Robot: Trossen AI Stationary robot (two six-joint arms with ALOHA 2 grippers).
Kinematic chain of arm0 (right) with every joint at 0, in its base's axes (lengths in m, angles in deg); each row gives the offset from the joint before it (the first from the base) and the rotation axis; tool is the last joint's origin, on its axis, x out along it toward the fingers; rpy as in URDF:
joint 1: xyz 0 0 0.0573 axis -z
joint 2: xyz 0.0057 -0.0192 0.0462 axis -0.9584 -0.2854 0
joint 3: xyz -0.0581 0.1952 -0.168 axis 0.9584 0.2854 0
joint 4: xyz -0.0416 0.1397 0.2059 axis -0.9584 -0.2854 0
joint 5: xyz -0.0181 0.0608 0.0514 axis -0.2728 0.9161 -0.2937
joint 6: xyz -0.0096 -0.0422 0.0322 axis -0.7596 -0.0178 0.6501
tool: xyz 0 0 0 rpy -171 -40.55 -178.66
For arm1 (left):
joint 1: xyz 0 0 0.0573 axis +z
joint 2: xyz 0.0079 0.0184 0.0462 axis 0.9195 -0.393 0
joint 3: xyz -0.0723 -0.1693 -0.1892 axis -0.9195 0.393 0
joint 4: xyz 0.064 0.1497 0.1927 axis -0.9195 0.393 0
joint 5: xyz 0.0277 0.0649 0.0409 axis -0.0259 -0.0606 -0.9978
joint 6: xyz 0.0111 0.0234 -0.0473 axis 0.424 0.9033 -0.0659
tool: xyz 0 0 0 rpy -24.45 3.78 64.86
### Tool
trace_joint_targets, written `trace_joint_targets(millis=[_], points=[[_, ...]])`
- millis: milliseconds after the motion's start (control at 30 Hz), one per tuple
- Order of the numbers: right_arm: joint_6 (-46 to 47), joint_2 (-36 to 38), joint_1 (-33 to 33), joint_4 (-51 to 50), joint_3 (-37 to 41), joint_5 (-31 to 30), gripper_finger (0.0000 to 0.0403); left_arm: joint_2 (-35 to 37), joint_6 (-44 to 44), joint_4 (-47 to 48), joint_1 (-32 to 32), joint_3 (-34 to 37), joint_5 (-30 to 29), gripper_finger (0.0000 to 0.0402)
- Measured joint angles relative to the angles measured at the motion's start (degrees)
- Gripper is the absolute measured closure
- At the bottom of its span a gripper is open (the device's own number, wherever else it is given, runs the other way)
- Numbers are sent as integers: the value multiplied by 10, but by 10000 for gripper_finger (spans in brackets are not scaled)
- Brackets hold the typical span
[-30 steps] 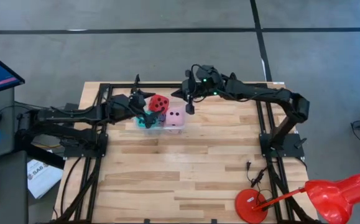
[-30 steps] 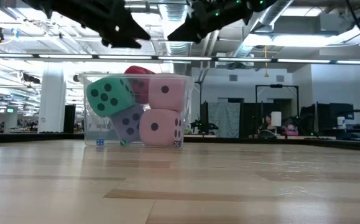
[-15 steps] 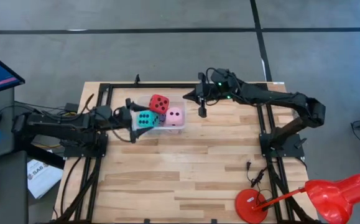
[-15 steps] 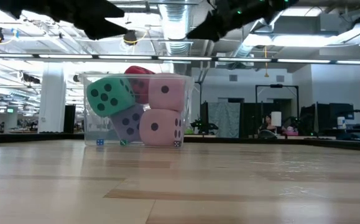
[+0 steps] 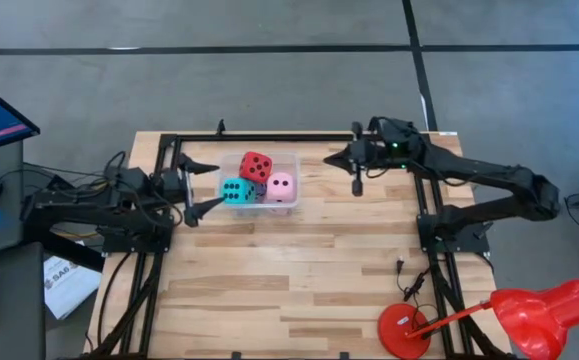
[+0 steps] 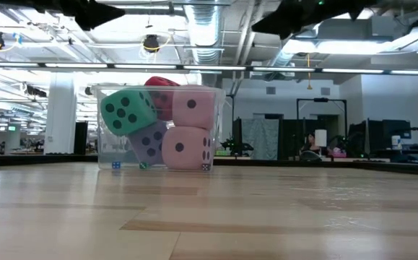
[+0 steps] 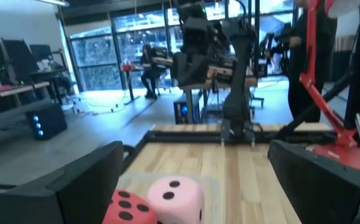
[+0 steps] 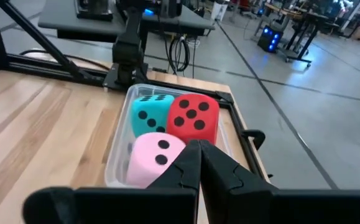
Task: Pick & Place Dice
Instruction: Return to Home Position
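While dice [image 5: 257,180] sit in tub [image 5: 284,157], left gripper [image 5: 209,186] released beside it, right gripper [image 8: 198,152] clenched, apart.

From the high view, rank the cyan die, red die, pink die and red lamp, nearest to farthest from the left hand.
1. Cyan die, at the left end of the tub, beside the open left hand.
2. Red die, piled on top, mid-tub.
3. Pink die, right end.
4. Red lamp, front right corner of the table.

Around my table [image 5: 299,270] I see grey concrete floor [image 5: 269,70], a red desk lamp [image 5: 544,312], bright ceiling strip lights [image 6: 360,47], tall windows [image 7: 99,56]
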Motion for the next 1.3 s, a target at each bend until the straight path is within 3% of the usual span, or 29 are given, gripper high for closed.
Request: trace_joint_targets(millis=[333, 533, 933, 1300], points=[[3, 22, 6, -10, 5, 0, 403, 12, 42, -9, 1, 0, -1, 9], [35, 34, 31, -111, 5, 0, 403, 14, -2, 67, 1, 2, 0, 9], [52, 89, 65, -174, 5, 14, 403, 87, -28, 28, 2, 61, 21, 9], [45, 71, 63, -178, 5, 17, 403, 117, -43, -49, 2, 157, 23, 9]])
